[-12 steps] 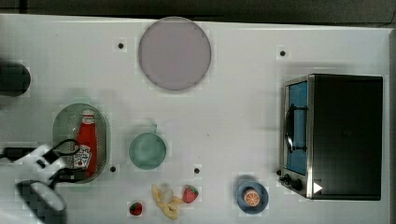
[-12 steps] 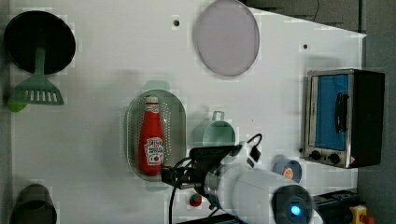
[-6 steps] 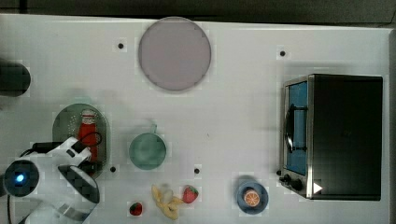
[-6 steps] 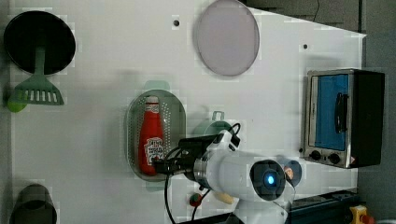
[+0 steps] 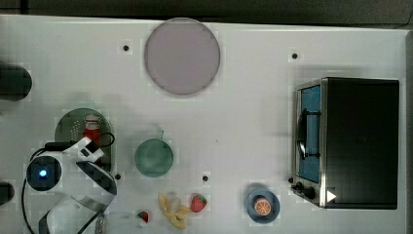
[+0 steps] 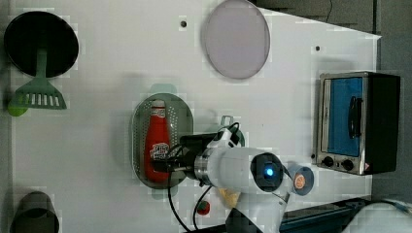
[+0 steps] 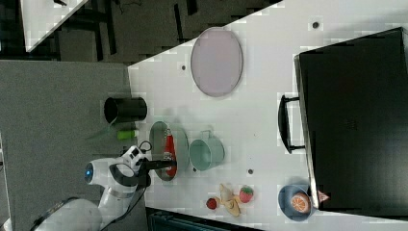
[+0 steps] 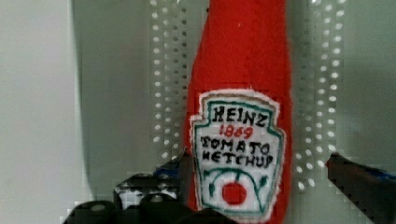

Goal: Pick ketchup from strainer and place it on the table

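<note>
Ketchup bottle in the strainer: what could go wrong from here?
1. The open gripper straddles the soft red ketchup bottle near its base, so closing there might let the bottle tilt once lifted.
2. The fingers sit low inside the pale green perforated strainer; they could catch its wall or drag it across the white table.

Arm: white, reaching in from the left view's bottom edge, wrist bent over toward the left view's left.
End effector (image 6: 163, 165): fingers spread wide, 1 dark fingertip (image 8: 359, 179) each side, nothing clamped.
Wrist light: blue, glowing.
</note>
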### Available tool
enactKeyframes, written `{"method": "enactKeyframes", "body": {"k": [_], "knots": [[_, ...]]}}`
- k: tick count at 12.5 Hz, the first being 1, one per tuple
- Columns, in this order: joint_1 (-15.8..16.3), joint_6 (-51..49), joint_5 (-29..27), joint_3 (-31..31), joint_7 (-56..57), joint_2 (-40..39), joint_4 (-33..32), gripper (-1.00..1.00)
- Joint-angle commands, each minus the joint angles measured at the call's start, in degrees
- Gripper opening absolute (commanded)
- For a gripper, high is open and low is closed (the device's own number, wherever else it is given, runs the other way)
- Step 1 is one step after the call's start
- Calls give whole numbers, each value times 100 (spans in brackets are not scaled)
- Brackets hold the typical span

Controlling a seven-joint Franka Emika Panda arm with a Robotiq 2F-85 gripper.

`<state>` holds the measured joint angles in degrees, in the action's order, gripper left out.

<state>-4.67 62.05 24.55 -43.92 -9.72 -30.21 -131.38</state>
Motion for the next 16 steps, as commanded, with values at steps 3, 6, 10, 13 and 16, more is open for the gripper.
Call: {"method": "enactKeyframes", "body": {"k": [3,6,10,13,16], "knots": [[343,-74,432,322,-802,-600,533,100],[423,-86,501,405,-849,-655,597,68],[393,-161,499,302,-864,-488,617,19],[305,-423,375,136,-864,146,613,19],[138,-1254,-519,-264,-863,970,673,19]]}}
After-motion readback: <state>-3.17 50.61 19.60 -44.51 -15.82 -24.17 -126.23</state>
